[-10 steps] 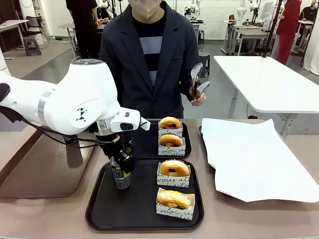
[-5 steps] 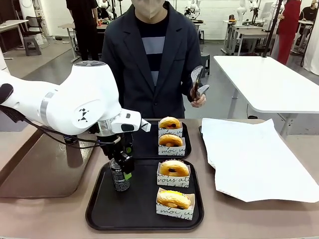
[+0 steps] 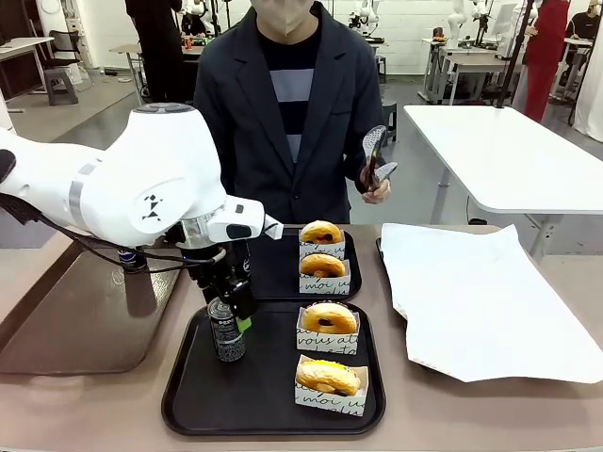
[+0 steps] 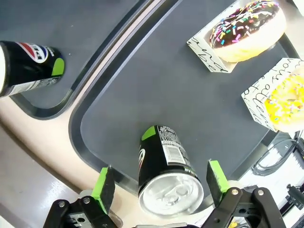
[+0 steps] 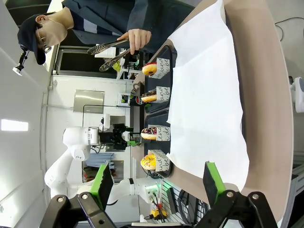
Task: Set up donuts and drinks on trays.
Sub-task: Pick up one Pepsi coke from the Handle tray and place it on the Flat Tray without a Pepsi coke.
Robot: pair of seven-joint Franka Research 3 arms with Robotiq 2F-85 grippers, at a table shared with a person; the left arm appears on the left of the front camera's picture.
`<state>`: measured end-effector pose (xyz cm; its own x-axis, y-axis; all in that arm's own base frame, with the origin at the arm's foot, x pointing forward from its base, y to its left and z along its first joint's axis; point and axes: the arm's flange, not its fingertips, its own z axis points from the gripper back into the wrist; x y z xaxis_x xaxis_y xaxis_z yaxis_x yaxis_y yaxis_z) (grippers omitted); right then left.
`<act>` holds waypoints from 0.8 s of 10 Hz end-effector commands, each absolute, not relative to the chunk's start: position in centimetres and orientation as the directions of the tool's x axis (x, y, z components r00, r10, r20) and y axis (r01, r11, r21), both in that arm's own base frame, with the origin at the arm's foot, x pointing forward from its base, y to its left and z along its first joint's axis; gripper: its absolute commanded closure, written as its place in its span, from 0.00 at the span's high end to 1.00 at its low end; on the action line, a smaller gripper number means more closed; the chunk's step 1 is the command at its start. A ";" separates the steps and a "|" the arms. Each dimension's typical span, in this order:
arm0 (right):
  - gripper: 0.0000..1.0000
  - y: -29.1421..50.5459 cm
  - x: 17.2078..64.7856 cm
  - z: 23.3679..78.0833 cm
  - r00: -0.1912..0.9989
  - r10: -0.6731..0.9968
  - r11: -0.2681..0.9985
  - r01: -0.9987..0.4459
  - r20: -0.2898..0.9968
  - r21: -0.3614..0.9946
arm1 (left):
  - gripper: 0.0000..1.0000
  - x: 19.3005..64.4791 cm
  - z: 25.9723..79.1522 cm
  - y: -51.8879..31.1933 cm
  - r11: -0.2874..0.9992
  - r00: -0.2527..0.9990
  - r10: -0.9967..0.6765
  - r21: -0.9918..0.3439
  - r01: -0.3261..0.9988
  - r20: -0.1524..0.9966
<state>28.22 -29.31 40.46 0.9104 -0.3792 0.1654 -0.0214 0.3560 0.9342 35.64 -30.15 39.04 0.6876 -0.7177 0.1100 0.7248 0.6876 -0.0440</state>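
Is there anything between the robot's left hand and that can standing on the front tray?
Nothing visible. The left hand hangs right above the can, its green-padded fingers spread open on either side of the silver top with gaps showing. The can stands on the near tray, apart from the donuts.

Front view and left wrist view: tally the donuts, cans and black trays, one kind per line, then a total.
Donuts: 4
Cans: 3
Black trays: 2
Total: 9
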 end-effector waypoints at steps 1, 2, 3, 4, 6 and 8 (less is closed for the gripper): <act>1.00 -29.3 28.2 40.5 0.908 -0.382 0.349 -0.028 0.169 0.937 | 1.00 34.3 41.1 -29.2 0.711 0.710 -0.699 -0.020 0.703 0.093; 1.00 -29.3 28.2 40.5 0.908 -0.382 0.349 -0.028 0.169 0.937 | 1.00 32.8 41.8 -29.0 0.725 0.722 -0.684 -0.009 0.688 0.099; 1.00 -29.3 28.2 40.5 0.908 -0.382 0.349 -0.028 0.169 0.937 | 1.00 31.3 42.7 -29.0 0.722 0.717 -0.689 0.023 0.691 0.107; 1.00 -29.3 28.2 40.5 0.908 -0.382 0.349 -0.028 0.169 0.937 | 1.00 30.6 43.2 -28.7 0.729 0.722 -0.684 0.042 0.683 0.104; 1.00 -29.3 28.2 40.5 0.908 -0.382 0.349 -0.028 0.169 0.937 | 1.00 30.5 43.6 -28.3 0.751 0.747 -0.659 0.021 0.660 0.086; 1.00 -29.3 28.2 40.5 0.908 -0.382 0.349 -0.028 0.169 0.937 | 1.00 30.7 43.9 -28.3 0.727 0.722 -0.684 0.012 0.687 0.102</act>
<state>28.23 -29.30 40.46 0.9105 -0.3790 0.1653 -0.0214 0.3560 0.9342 30.68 -28.06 43.87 0.7349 -0.6720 0.0906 0.6743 0.7384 0.0080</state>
